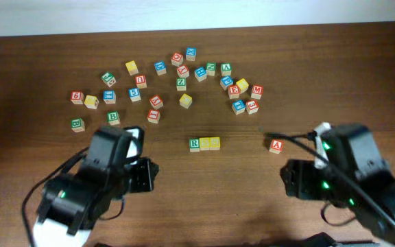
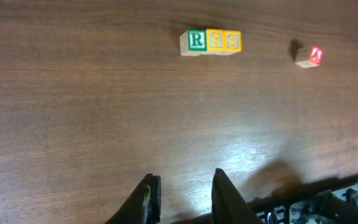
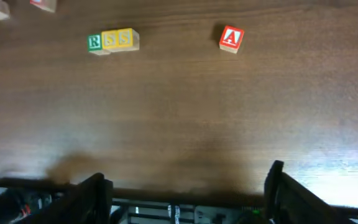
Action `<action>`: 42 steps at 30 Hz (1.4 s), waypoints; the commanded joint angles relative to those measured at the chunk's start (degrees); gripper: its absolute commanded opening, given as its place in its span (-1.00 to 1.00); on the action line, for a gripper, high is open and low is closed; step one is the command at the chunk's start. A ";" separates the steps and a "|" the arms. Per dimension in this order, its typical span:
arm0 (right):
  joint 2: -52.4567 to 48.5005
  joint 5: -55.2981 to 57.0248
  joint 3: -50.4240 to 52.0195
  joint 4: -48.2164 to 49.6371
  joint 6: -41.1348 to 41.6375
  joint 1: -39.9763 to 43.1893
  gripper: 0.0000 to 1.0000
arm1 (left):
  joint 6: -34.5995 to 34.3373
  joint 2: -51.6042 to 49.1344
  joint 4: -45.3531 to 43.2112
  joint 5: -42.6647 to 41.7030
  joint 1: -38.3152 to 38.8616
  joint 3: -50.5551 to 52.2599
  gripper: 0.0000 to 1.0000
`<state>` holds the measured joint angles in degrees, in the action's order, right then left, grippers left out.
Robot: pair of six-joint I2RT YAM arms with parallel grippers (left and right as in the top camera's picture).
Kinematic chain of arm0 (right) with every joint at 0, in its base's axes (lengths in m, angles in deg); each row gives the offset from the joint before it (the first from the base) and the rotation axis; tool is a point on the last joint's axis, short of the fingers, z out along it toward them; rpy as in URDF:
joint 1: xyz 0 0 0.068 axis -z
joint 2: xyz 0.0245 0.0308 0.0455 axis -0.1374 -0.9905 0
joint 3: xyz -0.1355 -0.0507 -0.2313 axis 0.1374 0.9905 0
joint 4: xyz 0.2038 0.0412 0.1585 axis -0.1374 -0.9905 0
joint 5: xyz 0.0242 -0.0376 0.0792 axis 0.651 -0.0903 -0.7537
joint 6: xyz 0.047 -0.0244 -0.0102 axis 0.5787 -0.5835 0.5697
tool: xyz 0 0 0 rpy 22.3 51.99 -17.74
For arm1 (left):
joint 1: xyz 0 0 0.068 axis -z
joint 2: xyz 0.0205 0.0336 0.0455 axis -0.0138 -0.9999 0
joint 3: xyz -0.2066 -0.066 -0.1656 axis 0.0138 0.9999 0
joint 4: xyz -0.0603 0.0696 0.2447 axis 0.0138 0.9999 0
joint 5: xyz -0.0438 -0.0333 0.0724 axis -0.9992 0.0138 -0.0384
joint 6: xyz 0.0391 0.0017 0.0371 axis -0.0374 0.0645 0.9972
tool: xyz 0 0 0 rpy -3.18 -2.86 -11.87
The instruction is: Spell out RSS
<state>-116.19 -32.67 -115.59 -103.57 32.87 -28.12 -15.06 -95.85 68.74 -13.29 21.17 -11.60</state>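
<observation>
The left gripper (image 2: 184, 196) is moving narrowly parted, the right gripper (image 3: 185, 193) wide, both empty, probably because the word looks finished. Farther, the R block (image 1: 195, 143) and 2 S blocks (image 1: 210, 143) are touching in 1 row, with the spare blocks (image 1: 184, 75) lying beyond.

Table (image 1: 204, 199): dark brown wood; we see fine grain running across it.
R block (image 1: 195, 143): green face, white letter; pale wooden sides in our left wrist view.
S blocks (image 1: 210, 143): two yellow faces; we make out paler letters on them.
A block (image 1: 276, 145): red face, white letter, light wood sides.
Loose blocks (image 1: 181, 84), upper middle of the overhead frame: we count red, blue, green and yellow faces.
Left arm (image 1: 108, 154): black, with white patches.
Right arm (image 1: 352, 147): black; we spot small green lights and a white part at its top.
Wall strip (image 1: 197, 14), top of the frame: off-white.
</observation>
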 commanded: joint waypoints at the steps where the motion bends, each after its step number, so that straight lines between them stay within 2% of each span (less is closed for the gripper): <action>1: 7.34 0.76 2.36 0.33 1.88 0.02 0.97 | 0.07 4.72 1.05 2.71 -0.31 0.02 0.46; 2: 9.75 1.20 3.61 0.28 1.88 0.02 0.97 | 0.07 5.29 1.01 4.37 -0.31 0.02 0.82; 3: 10.40 1.38 4.37 0.17 1.86 0.02 0.97 | 0.07 5.18 1.05 5.62 -0.31 0.02 0.99; 16: 10.54 1.36 6.32 -0.09 1.81 0.02 0.97 | 0.07 -0.26 -0.07 7.10 -0.33 0.02 0.98; 20: 13.64 4.42 6.67 0.55 0.28 4.44 0.97 | 0.07 -0.26 -0.07 7.10 -0.33 0.02 0.98; 25: 27.96 2.95 24.00 25.79 -14.21 11.67 0.97 | 0.07 -0.26 -0.07 7.10 -0.33 0.02 0.98; 28: 36.44 1.75 37.40 37.29 -15.19 16.70 0.97 | 0.07 -0.26 -0.07 7.10 -0.33 0.02 0.99; 33: 47.34 1.70 55.28 55.52 -18.49 16.94 0.97 | 0.07 -0.26 -0.07 7.10 -0.33 0.02 0.99; 40: 54.84 1.73 69.61 72.72 -21.27 19.61 0.97 | 0.07 -0.26 -0.07 7.10 -0.33 0.02 0.98; 42: 54.84 1.79 74.58 81.29 -21.57 19.61 0.97 | 0.07 -0.26 -0.07 7.10 -0.33 0.02 0.98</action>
<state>-61.99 -30.59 -44.86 -26.81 12.32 -9.02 -15.26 -96.18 68.59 -6.78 21.17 -11.60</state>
